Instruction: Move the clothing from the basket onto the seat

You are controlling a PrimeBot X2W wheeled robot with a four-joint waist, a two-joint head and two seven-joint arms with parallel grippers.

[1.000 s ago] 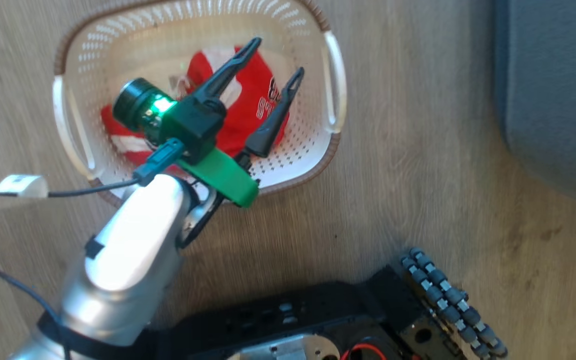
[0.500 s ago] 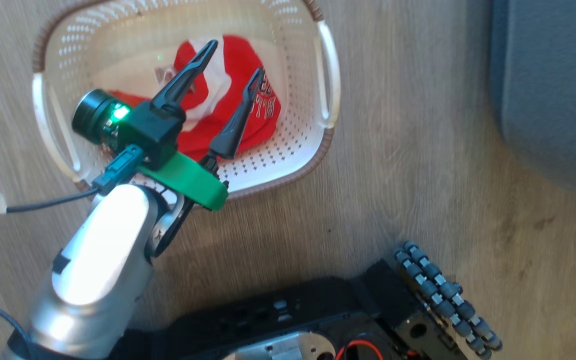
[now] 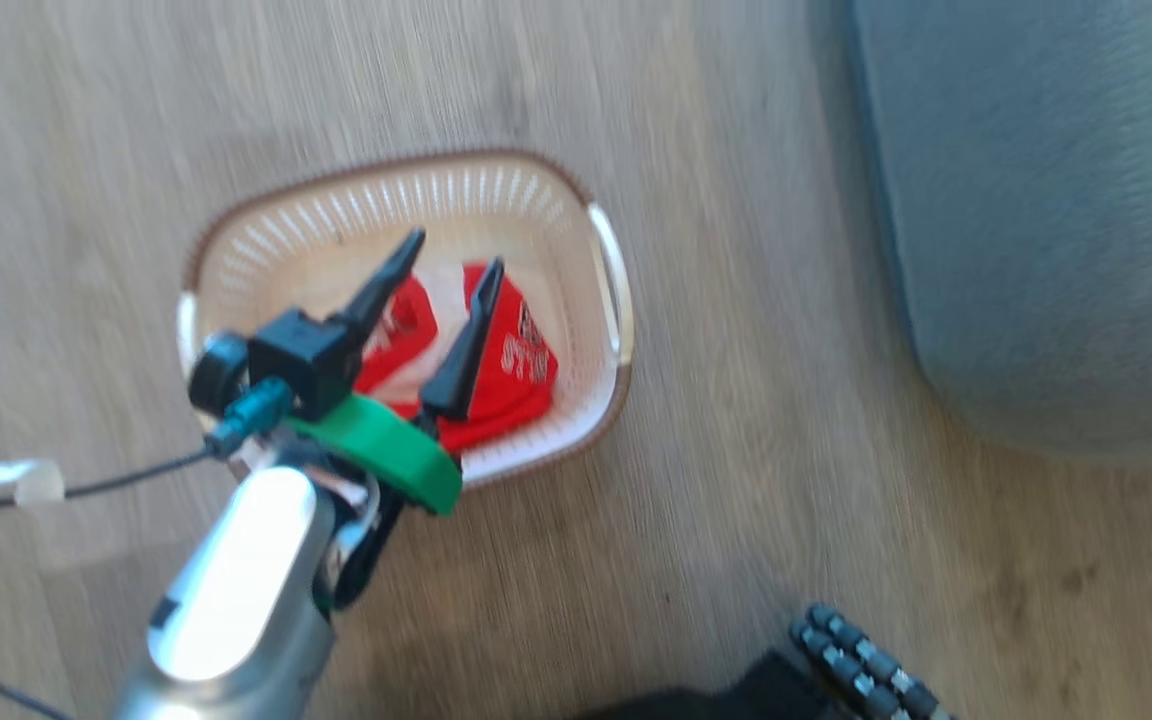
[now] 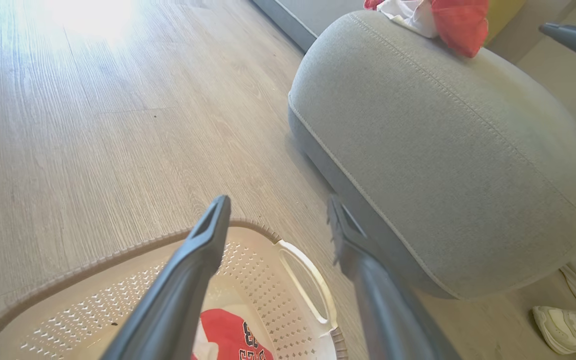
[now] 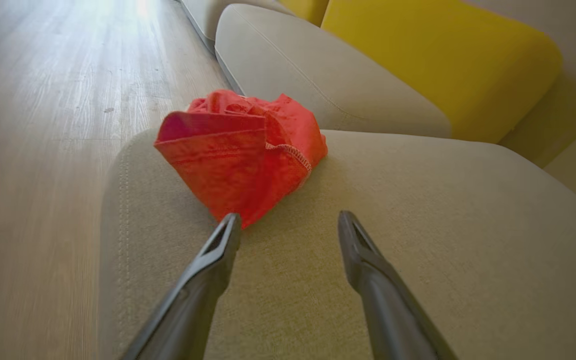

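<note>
HEAD VIEW, L TO R: At 9 o'clock you have a dark cable point(image 3: 126, 475) w/ a pale tag lying over the wood floor point(image 3: 736, 480). Next comes your left gripper point(image 3: 456, 250), hanging over the basket point(image 3: 386, 172). Its fingers are spread apart, point to approx. 1 o'clock & have nothing between them. Below the tips, the red garment point(image 3: 526, 365) w/ white stripes & blurred lettering lies in the basket's 4 o'clock part, w/ a white patch on its 9 o'clock side. The basket stands on the floor. The grey seat point(image 3: 1036, 250) is at the basket's 3 o'clock, apart from it, w/ bare floor between.

LEFT WRIST VIEW: You look along the parted, empty fingers over the basket's rim. The seat's rounded corner w/ its stitch line fills the 2 o'clock side. A red & white bundle point(image 4: 458, 25) sits on the seat's top at 1 o'clock. A pale shoe point(image 4: 563, 325) is on the floor at 4 o'clock.

RIGHT WRIST VIEW: Your right gripper point(image 5: 289, 216) is over the seat, fingers wide apart, holding nothing. The red bundle rests on the cushion at 11 o'clock, its lowest fold right by the left-hand fingertip; can't tell if they touch. A yellow cushion point(image 5: 443, 55) is behind at 1 o'clock.
</note>
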